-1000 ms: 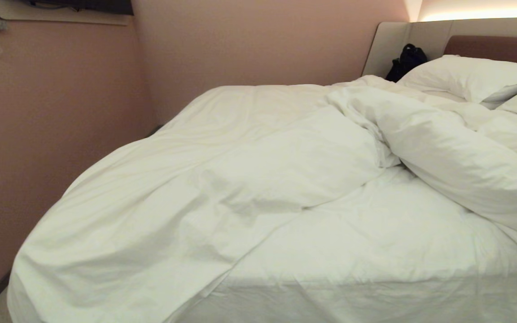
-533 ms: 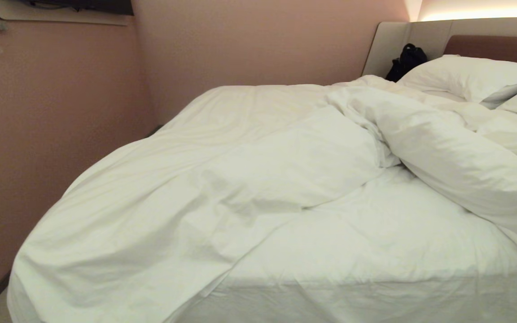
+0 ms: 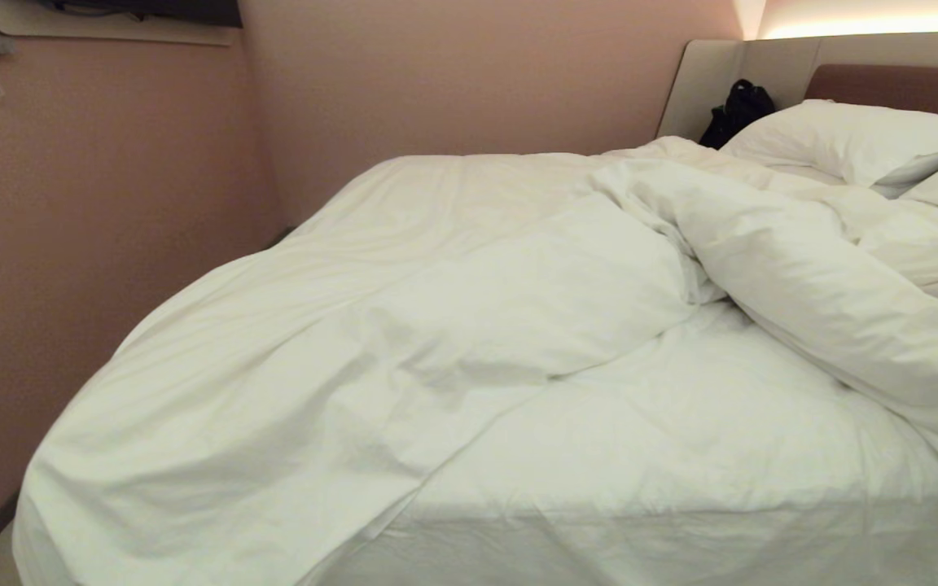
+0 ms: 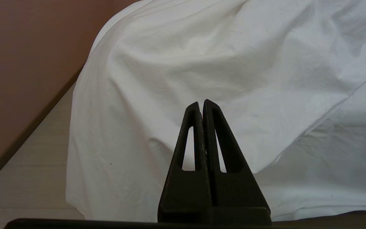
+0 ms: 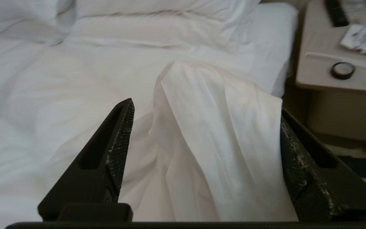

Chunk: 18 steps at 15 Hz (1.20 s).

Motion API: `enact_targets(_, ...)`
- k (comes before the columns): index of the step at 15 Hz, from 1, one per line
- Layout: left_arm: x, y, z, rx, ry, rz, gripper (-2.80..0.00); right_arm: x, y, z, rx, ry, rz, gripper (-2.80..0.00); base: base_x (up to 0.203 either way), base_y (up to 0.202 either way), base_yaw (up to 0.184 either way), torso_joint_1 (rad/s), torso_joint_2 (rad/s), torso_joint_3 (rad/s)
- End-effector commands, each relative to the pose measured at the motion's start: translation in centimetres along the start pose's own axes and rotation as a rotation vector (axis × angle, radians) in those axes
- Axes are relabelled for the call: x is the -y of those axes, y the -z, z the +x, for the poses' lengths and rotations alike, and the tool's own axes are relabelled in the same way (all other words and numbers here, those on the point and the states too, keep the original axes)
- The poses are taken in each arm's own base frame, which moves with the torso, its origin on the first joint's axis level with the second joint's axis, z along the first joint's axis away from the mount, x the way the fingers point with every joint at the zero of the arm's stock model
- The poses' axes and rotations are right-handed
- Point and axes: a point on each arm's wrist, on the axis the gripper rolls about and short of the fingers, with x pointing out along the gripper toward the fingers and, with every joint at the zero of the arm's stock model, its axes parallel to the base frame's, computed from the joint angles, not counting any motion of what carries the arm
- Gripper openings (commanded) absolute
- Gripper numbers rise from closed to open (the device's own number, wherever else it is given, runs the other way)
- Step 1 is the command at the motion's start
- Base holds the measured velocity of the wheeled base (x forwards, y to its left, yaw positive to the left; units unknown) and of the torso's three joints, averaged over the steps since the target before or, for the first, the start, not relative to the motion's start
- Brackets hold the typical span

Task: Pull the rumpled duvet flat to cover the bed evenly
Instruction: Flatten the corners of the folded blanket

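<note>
We see the duvet (image 3: 469, 325) lying rumpled across the bed (image 3: 681, 537), its bulk heaped in a thick roll toward the right side near the pillows (image 3: 852, 138), while a broad flap drapes over the left corner and down toward the floor (image 4: 21, 178). The white sheet (image 3: 681, 439) shows bare on the near right part of the mattress. Behind the pillows stand the padded headboard (image 3: 892, 81) and a small black bag (image 3: 736, 110) in the corner against the pink wall (image 3: 453, 73).

Neither arm shows in our head view. From the left wrist we see the left gripper (image 4: 202, 103) with its fingers pressed together, holding nothing, hanging in front of the draped corner of the duvet, apart from the cloth. From the right wrist we see the right gripper (image 5: 206, 106) with its fingers spread wide; a raised fold of the duvet (image 5: 214, 133) stands between them, its edge against the inner face of one finger (image 5: 300, 165) and clear of the other. Beyond that fold lie the pillows, and beside the bed a nightstand (image 5: 322, 57) carries a remote (image 5: 335, 12) and a small round object (image 5: 342, 70).
</note>
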Motion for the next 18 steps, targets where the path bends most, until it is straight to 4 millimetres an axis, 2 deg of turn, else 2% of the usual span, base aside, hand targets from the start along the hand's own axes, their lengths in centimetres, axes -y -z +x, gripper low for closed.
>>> enact_targets(1, 0.0, 0.0, 0.0, 0.001, -0.001, 0.0, -2.8, 0.7, 1.7, -4.6, -0.503, -0.469, -0.003, 0.0, 0.0, 0.0, 0.0, 0.0, 0.0, 0.0)
enact_targets(3, 0.0, 0.0, 0.0, 0.001, -0.001, 0.0, -2.8, 0.9, 1.8, -5.4, -0.548, -0.496, -0.035, 0.0, 0.0, 0.0, 0.0, 0.0, 0.0, 0.0)
enact_targets(8, 0.0, 0.0, 0.0, 0.001, -0.001, 0.0, -2.8, 0.9, 1.5, -5.9, -0.554, -0.541, -0.027, 0.0, 0.0, 0.0, 0.0, 0.0, 0.0, 0.0)
enact_targets(10, 0.0, 0.0, 0.0, 0.001, -0.001, 0.0, -2.8, 1.0, 0.8, -7.6, -0.591, -0.713, 0.009, 0.0, 0.0, 0.0, 0.0, 0.0, 0.0, 0.0)
enact_targets(14, 0.0, 0.0, 0.0, 0.001, -0.001, 0.0, -2.8, 1.5, -0.1, -10.3, -0.645, -0.897, 0.04, 0.0, 0.0, 0.0, 0.0, 0.0, 0.0, 0.0)
enact_targets(18, 0.0, 0.0, 0.0, 0.001, -0.001, 0.0, -2.8, 2.2, -0.8, -12.5, -0.639, -0.971, 0.048, 0.0, 0.0, 0.0, 0.0, 0.0, 0.0, 0.0)
